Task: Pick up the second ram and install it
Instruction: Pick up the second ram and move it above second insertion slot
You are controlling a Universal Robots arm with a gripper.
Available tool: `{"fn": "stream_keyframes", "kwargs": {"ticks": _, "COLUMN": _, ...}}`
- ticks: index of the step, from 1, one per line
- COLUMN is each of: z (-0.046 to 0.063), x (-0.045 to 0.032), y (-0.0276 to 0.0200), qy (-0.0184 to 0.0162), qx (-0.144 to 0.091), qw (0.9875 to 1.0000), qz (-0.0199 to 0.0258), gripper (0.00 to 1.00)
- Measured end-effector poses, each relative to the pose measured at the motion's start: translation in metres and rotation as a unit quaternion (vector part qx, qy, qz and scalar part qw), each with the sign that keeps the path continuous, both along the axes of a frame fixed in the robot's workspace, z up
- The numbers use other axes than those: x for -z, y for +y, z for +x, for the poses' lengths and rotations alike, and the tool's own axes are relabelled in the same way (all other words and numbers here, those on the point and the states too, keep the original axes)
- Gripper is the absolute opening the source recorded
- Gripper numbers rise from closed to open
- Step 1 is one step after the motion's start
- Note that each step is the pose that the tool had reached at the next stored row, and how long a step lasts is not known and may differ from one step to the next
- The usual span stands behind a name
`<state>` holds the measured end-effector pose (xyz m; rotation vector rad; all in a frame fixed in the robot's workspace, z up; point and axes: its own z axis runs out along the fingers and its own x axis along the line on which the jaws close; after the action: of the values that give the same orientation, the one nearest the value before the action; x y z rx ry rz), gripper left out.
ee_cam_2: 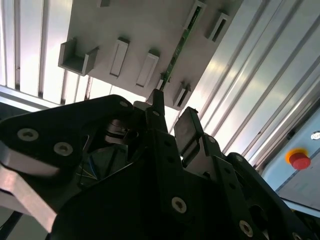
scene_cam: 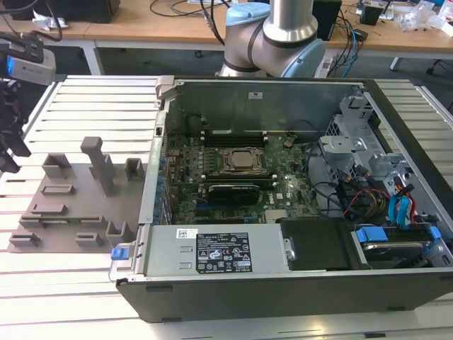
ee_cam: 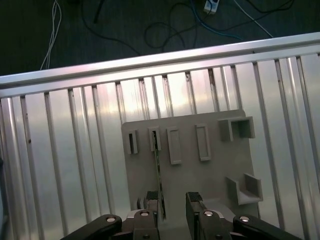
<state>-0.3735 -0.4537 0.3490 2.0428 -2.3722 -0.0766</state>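
The second ram [ee_cam: 158,172] is a thin green stick standing on edge in a slot of the grey fixture plate [ee_cam: 210,175]. The second wrist view shows the ram [ee_cam_2: 178,49] edge-on, running across the plate [ee_cam_2: 135,25]. My gripper [ee_cam: 172,207] is open, its two black fingers apart. The near end of the stick lies between them, close beside one finger [ee_cam: 150,209]. I cannot tell whether that finger touches it. The gripper [ee_cam_2: 172,114] hovers over the plate's edge. In the exterior view my gripper [scene_cam: 10,152] hangs at the far left beside the plate [scene_cam: 78,202].
An open computer case [scene_cam: 283,283] stands at the exterior view's right, with the motherboard, CPU socket [scene_cam: 243,161] and cables inside. Upright grey holders [scene_cam: 99,166] rise from the fixture plate. The slatted metal table [ee_cam: 65,165] carries everything. A red button [ee_cam_2: 299,160] sits off the table.
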Motion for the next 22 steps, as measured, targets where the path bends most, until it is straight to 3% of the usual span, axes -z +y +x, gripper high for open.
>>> {"fn": "stream_keyframes", "kwargs": {"ticks": 6, "z": 0.000, "x": 0.0050, "y": 0.0000, "qy": 0.0000, "qx": 0.000, "qw": 1.0000, "qz": 0.0000, "gripper": 0.36}}
{"fn": "stream_keyframes", "kwargs": {"ticks": 17, "z": 0.000, "x": 0.0270, "y": 0.0000, "qy": 0.0000, "qx": 0.000, "qw": 1.0000, "qz": 0.0000, "gripper": 0.36}}
{"fn": "stream_keyframes", "kwargs": {"ticks": 22, "z": 0.000, "x": 0.0334, "y": 0.0000, "qy": 0.0000, "qx": 0.000, "qw": 1.0000, "qz": 0.0000, "gripper": 0.36}}
